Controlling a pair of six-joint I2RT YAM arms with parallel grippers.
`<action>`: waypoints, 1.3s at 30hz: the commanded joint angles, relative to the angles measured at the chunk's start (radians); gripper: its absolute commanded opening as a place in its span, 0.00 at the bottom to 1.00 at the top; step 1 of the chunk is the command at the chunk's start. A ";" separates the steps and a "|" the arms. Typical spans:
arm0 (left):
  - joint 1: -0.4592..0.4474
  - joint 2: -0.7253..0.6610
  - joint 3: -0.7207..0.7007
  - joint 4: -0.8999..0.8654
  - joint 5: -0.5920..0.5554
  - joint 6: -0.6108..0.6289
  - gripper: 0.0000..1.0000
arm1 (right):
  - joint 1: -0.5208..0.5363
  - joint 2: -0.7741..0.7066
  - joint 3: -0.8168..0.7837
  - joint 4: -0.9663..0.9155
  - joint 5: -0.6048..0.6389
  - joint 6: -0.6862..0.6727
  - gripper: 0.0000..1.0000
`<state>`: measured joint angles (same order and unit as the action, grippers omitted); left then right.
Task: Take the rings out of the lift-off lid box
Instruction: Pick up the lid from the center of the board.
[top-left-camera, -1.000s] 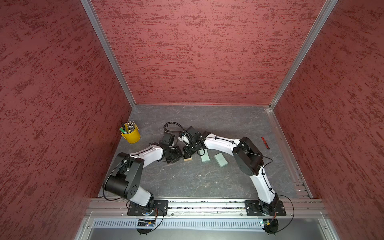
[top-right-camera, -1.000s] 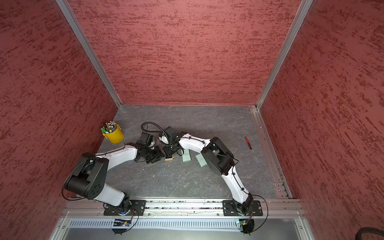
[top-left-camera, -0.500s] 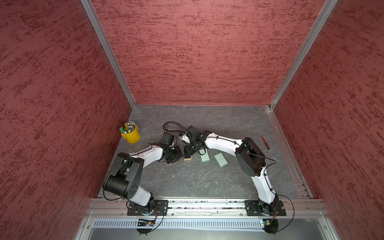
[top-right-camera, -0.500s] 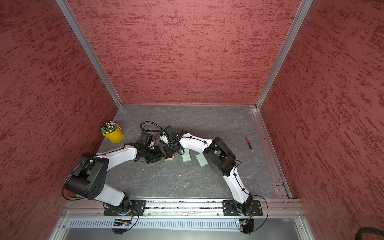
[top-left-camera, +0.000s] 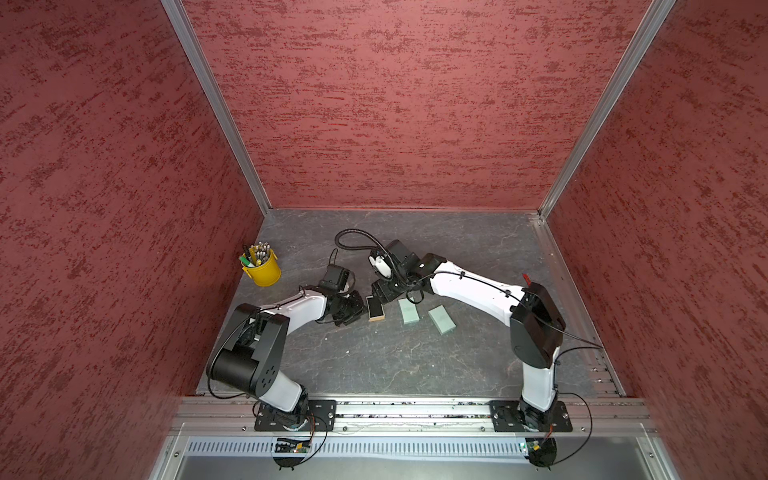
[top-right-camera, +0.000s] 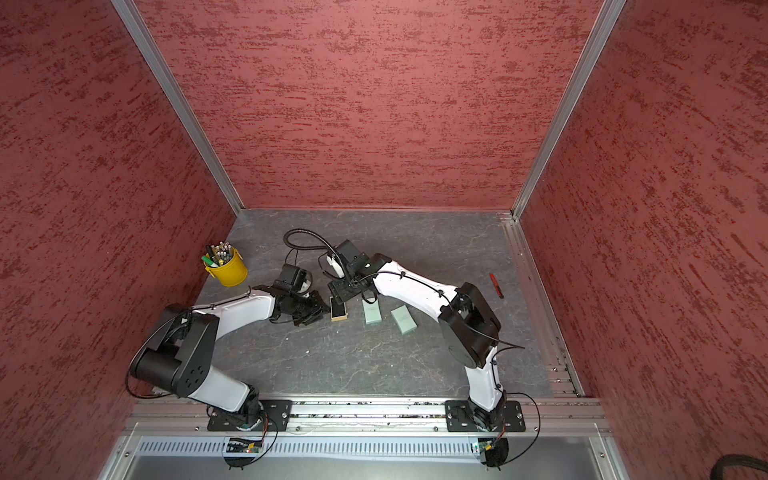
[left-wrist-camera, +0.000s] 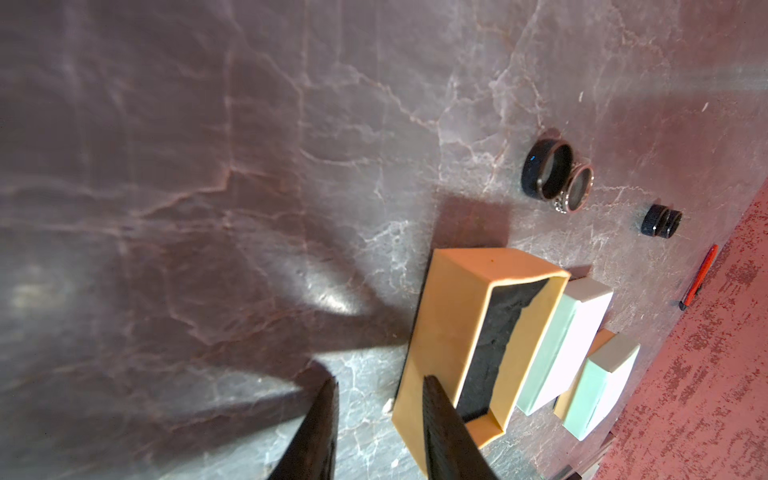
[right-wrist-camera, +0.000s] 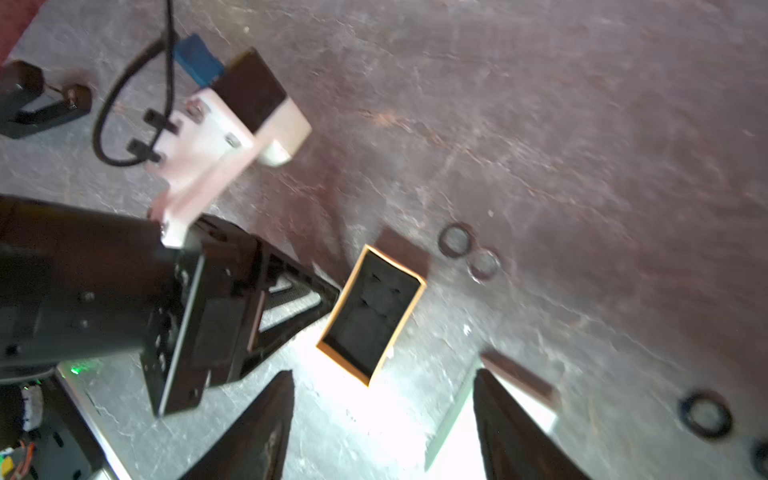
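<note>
Rings (right-wrist-camera: 443, 241) beside box (right-wrist-camera: 374, 316), clear of right claw (right-wrist-camera: 384, 374)

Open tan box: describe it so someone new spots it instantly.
Middle of the grey table, right beside the left gripper. The box there has tan walls, no lid and a black lining; the two boxes next to it are mint-green.

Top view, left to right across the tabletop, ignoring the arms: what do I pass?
yellow pen cup → open tan box → mint-green box → second mint-green box → red pen
</note>
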<state>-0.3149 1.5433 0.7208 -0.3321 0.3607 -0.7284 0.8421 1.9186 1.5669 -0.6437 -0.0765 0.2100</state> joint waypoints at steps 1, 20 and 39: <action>-0.018 0.006 0.000 0.001 -0.024 -0.006 0.36 | -0.029 -0.014 -0.086 -0.036 0.074 0.108 0.78; -0.026 0.004 -0.020 0.021 -0.014 -0.002 0.36 | -0.038 0.060 -0.171 -0.048 0.083 0.186 0.75; -0.015 0.006 -0.031 0.023 -0.012 0.007 0.36 | -0.069 0.078 -0.207 -0.008 0.063 0.184 0.57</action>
<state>-0.3359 1.5433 0.7124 -0.3054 0.3622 -0.7284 0.7803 1.9850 1.3590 -0.6750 -0.0177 0.3866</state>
